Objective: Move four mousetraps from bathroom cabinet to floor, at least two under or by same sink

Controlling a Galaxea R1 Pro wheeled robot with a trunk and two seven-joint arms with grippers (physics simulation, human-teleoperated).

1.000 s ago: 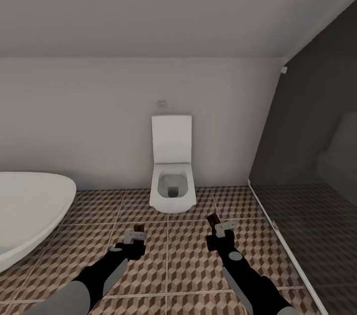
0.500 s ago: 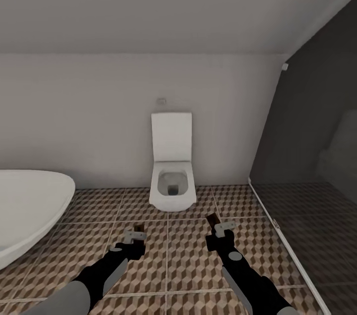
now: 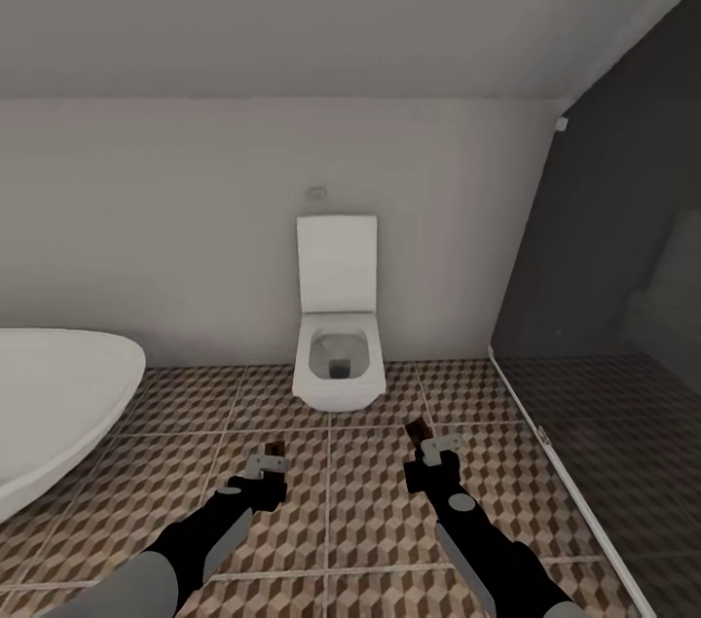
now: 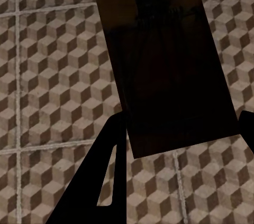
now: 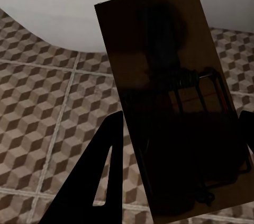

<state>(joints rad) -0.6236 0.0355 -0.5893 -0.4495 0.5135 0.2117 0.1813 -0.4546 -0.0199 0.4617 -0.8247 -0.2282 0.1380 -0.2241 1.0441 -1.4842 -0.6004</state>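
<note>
Your left gripper (image 4: 177, 144) is clamped on one mousetrap (image 4: 164, 60), which sticks out flat between its jaws. Your right gripper (image 5: 182, 155) pinches another mousetrap (image 5: 169, 102) the same way, over the bathroom floor (image 3: 331, 501) near the toilet (image 3: 337, 345).

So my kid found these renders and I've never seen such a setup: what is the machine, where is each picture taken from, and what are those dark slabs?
It is a simulated two-armed robot in a bathroom. The head view looks down over both arms at the patterned bathroom floor, with a white toilet ahead, a bathtub on its left and a dark shower stall on its right. The other two pictures come from cameras by each wrist. The left gripper holds one mousetrap; the right gripper holds another mousetrap, its wire spring showing. Both boards look dark, in shadow, above the tiles.
</note>
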